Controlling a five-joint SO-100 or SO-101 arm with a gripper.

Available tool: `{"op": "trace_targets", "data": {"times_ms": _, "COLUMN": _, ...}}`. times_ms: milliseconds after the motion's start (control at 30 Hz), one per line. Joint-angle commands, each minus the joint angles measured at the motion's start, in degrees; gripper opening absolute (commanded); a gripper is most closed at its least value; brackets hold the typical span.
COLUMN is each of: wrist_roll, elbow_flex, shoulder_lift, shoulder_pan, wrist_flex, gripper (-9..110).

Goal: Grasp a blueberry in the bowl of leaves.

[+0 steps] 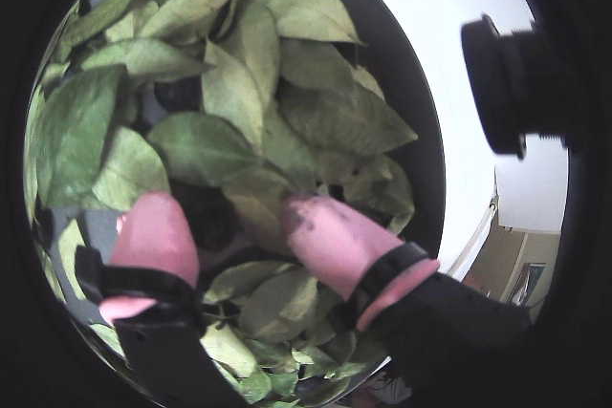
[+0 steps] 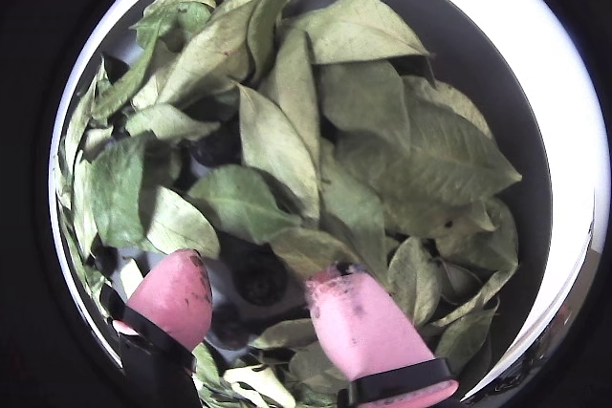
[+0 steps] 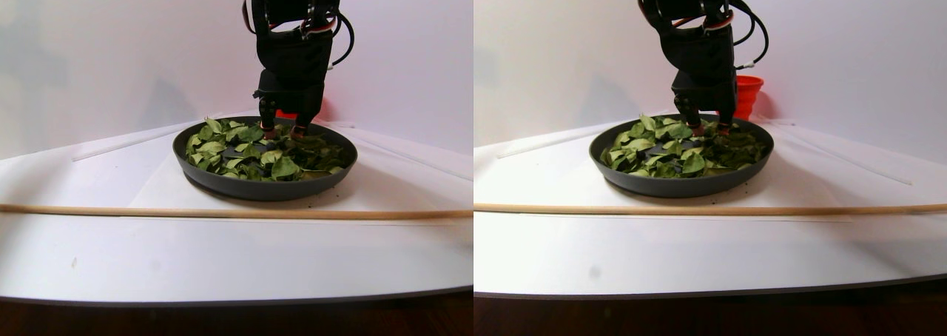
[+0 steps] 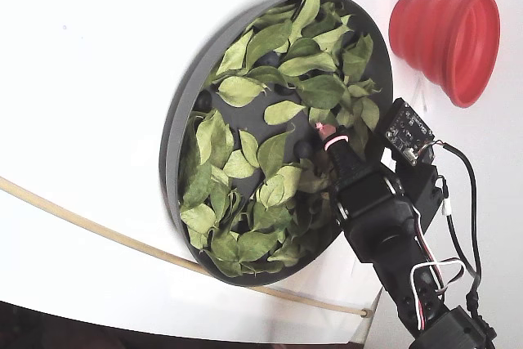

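A wide, shallow dark-grey bowl [image 4: 181, 112] is seen on a white table [image 4: 90, 63], filled with loose green leaves [image 4: 270, 120]. The arm's gripper [image 2: 256, 286] is lowered into the bowl, and its two pink-tipped fingers [image 2: 359, 317] are spread apart among the leaves. In one wrist view a dark, round blueberry [image 2: 260, 276] is seen lying in the gap between the fingertips, on the bowl's floor and partly ringed by leaves; it is not pinched, and a clear gap is left on each side of it (whether either finger brushes it cannot be told). In the other wrist view the same berry [image 1: 206, 212] is shown as a dark patch between the fingers [image 1: 153, 236], half shaded. Further dark berries are glimpsed under the leaves higher in that view [image 1: 177, 93].

In the fixed view, the gripper [image 4: 320, 140] is placed towards the bowl's right side, with a small dark berry [image 4: 304, 149] just beside its tip, and another berry [image 4: 203, 100] is seen near the bowl's left rim. A red ribbed cup [image 4: 449, 34] lies on the table beyond the bowl, apart from it. A thin wooden rod [image 3: 222, 212] is laid across the table in front of the bowl in the stereo pair view, where the arm [image 3: 294, 47] is seen reaching down at a slant into the leaves.
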Motion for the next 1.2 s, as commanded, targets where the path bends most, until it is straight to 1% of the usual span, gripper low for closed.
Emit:
{"op": "trace_targets", "data": {"times_ms": 0, "wrist_roll": 0.8, "elbow_flex": -3.3, "shoulder_lift": 1.6, "shoulder_pan": -0.3, "wrist_flex": 0.1, "gripper": 20}}
{"op": "trace_targets", "data": {"times_ms": 800, "wrist_roll": 6.2, "elbow_flex": -6.6, "shoulder_lift": -3.0, "shoulder_pan": -0.8, "wrist_flex": 1.0, "gripper": 20}}
{"op": "trace_targets", "data": {"times_ms": 1167, "wrist_roll": 8.3, "elbow_flex": -5.4, "shoulder_lift": -4.0, "shoulder_pan": -1.4, "wrist_flex": 1.0, "gripper": 19}}
